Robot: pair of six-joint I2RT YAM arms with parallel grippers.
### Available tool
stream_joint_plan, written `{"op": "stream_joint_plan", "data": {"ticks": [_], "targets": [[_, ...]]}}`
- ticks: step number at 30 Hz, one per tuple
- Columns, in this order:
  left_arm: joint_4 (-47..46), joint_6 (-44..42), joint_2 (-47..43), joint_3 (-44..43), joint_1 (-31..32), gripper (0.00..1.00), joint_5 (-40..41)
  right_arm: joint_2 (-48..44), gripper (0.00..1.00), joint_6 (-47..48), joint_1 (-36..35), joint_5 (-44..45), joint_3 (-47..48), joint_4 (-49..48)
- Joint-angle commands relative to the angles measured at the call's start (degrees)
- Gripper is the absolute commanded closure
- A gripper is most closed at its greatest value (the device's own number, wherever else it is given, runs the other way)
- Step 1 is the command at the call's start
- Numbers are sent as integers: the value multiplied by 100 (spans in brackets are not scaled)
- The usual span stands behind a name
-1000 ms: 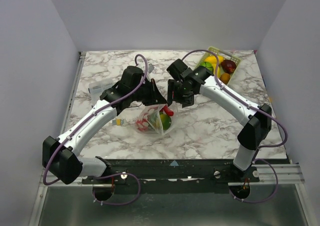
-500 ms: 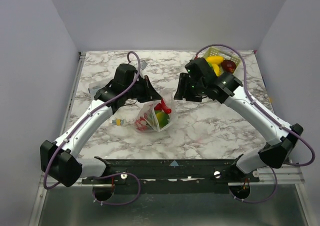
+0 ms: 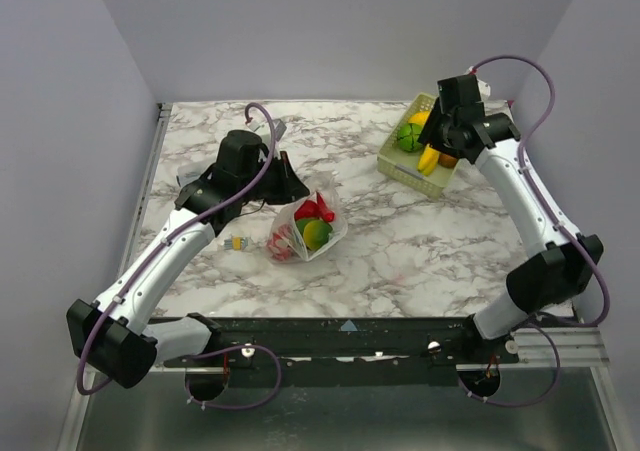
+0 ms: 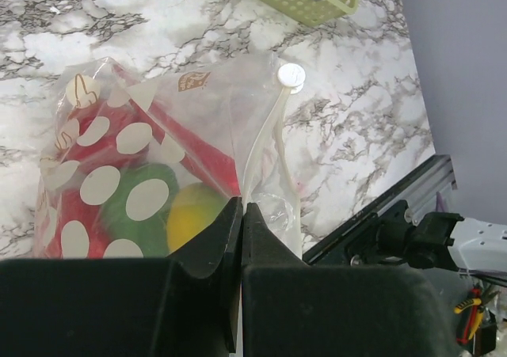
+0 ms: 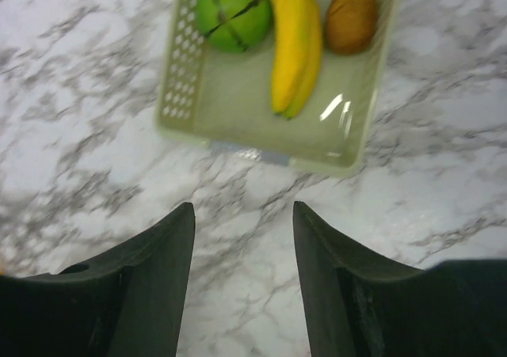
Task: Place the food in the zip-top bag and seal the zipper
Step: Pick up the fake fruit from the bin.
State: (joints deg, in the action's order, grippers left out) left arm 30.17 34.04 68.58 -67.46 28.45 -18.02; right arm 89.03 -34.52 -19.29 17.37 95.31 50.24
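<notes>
**Left hand** (image 4: 240, 208): fingers pressed together, clamped on a fold of film near the mouth of the clear crinkly zip-top bag (image 4: 158, 127). The bag rests on the white marbled tabletop (image 3: 420, 256), left of centre. That pinch lifts its upper edge, so the mouth stands off the surface. Judged purpose: the left arm props the opening so the other arm can load it.

**Contents**, seen through the dot-printed film:
- a glossy red toy piece (image 4: 194, 145)
- a green toy piece (image 4: 119, 224)
- a yellow toy piece (image 4: 194, 210)

The pale zipper strip (image 4: 265, 135) runs along the mouth edge and has a small white round tab at its far end. I cannot tell from the wrist view how wide the mouth gapes.

**Right hand** (image 5: 243, 208): fingers apart with nothing between them. It hovers over bare tabletop just short of the pale-green lattice basket (image 5: 181, 72) at the far right corner, well apart from the bag.

**In the basket:**
- a yellow toy banana (image 5: 295, 40)
- a round green toy fruit (image 5: 234, 9)
- a brown oval toy piece (image 5: 351, 18)

**Judgement:** the task is partly done. Some food is bagged, at least three pieces remain in the basket, and sealing has not begun. The step in hand looks like fetching the next piece.

The banana lies between the other two, so a grip across its narrow body seems simplest.

**Risks:**
- The glossy plastic may slip from the fingers.
- The thin film may pull out of the left pinch as weight is added.
</notes>
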Motion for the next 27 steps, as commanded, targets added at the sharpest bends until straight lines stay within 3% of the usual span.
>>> {"op": "stream_joint_plan", "data": {"ticks": [1, 5, 13, 22, 27], "targets": [[-5, -244, -116, 93, -6, 100, 212, 979, 50, 620, 492, 1037, 314, -429], [-46, -231, -103, 125, -6, 100, 120, 2270, 60, 999, 777, 1646, 1255, -293], [-131, -161, -55, 206, -6, 100, -70, 4241, 62, 1460, 984, 2010, 3274, 413], [-194, -161, -116, 269, -6, 100, -18, 4553, 62, 1533, 1301, 1633, 2774, -5], [-218, -144, -91, 290, -6, 100, -73, 4723, 57, 1606, 1383, 1408, 2554, -217]]}}
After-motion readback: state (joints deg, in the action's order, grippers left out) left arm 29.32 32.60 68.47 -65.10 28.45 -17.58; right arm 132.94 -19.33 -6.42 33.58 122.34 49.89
